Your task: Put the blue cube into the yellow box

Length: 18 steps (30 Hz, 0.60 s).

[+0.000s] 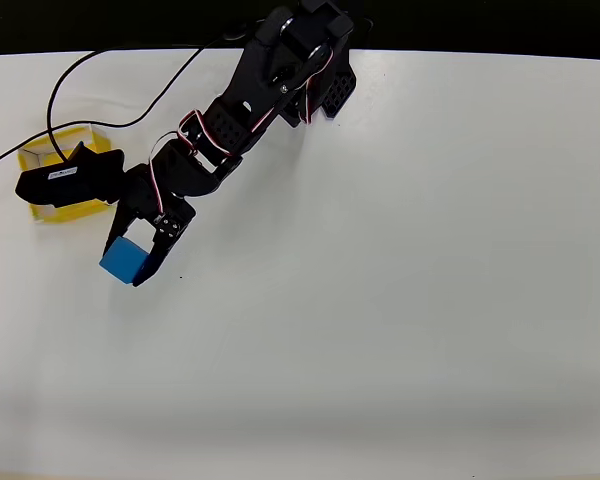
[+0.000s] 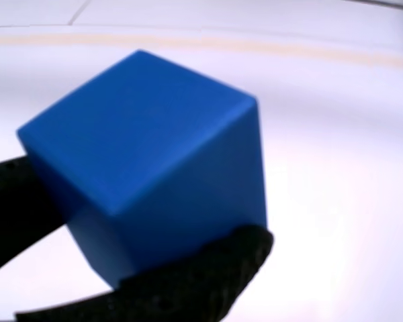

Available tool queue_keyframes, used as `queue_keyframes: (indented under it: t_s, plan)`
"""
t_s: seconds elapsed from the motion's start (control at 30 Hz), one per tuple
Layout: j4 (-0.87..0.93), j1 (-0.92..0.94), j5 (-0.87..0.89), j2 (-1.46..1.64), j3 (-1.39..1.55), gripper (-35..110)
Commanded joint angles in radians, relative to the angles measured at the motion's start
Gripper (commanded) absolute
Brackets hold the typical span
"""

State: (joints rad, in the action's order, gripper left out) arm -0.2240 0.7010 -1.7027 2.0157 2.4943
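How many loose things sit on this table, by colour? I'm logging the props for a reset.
Blue: 1, the blue cube, between the fingers of the gripper.
Yellow: 1, the yellow box, partly under the arm's black wrist part.
Total: 2

Bright, washed-out glare; soft wrist focus

The black arm (image 1: 242, 112) reaches toward the overhead view's lower left, its pincer (image 1: 132, 250) apparently clamped, fingers pointing almost sideways.
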Motion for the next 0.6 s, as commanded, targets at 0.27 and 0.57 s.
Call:
queue_keyframes:
  t_s: [0.27, 0.57]
  plan:
    - [0.198, 0.241, -0.011, 0.216, 0.028, 14]
    - [0.261, 0.391, -0.006, 0.066, -0.057, 14]
